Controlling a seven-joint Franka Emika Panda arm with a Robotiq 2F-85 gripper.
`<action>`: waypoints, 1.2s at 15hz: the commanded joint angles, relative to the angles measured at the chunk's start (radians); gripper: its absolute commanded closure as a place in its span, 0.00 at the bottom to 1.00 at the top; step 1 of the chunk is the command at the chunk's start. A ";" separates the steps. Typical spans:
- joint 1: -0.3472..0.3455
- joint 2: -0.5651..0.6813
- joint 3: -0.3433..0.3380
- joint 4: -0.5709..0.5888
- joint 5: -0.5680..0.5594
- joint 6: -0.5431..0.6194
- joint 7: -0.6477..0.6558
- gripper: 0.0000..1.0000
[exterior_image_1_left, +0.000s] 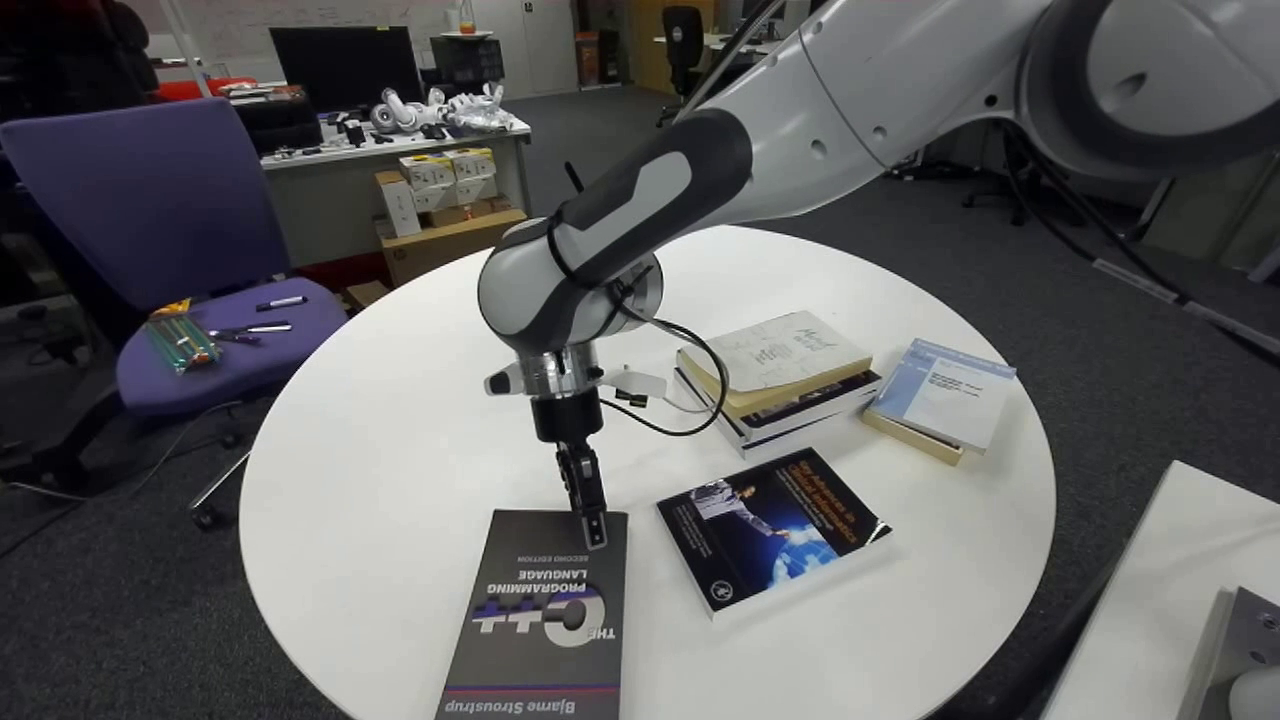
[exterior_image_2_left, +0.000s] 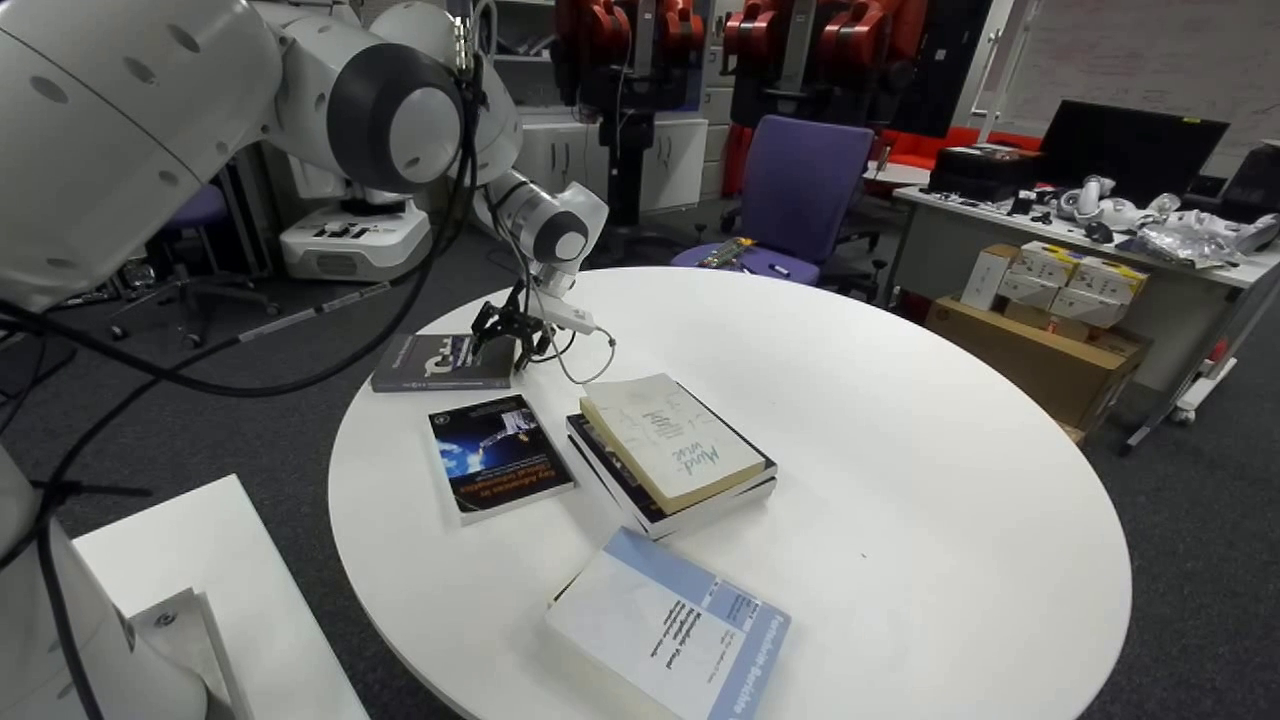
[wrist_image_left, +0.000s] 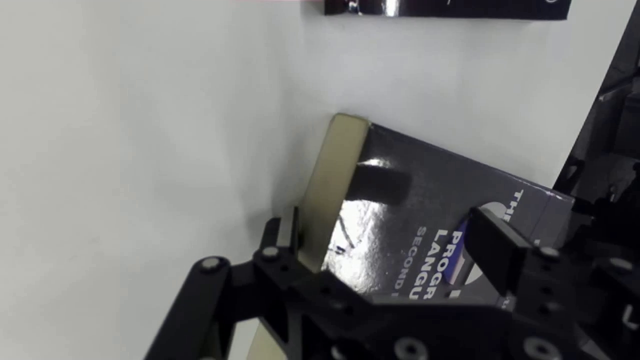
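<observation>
Jaws wide apart, a robotic pincer (wrist_image_left: 390, 227) hangs over one end of a gray C++ programming book (exterior_image_1_left: 545, 625) lying on a round white bench (exterior_image_1_left: 380, 470) beside a clinical informatics volume (exterior_image_1_left: 772, 530).

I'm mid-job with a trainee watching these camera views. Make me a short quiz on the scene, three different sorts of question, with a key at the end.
1. Short answer: Which book is nearest the claw?
2. Multiple choice: How do the claw's jaws stand?
A. Shut together
B. Barely parted
C. Wide apart
3. True or false: The clinical informatics book lies on top of the stack of books.

Key
1. The C++ book; the claw reaches over one end of it.
2. C.
3. False. The clinical informatics book lies on the round table itself, apart from the stack of books.
</observation>
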 joint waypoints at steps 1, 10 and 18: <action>0.015 0.017 0.010 0.023 -0.045 -0.002 0.018 0.42; 0.003 0.007 0.029 0.030 -0.037 0.009 0.005 0.99; -0.025 -0.003 0.080 0.027 0.009 0.030 -0.030 1.00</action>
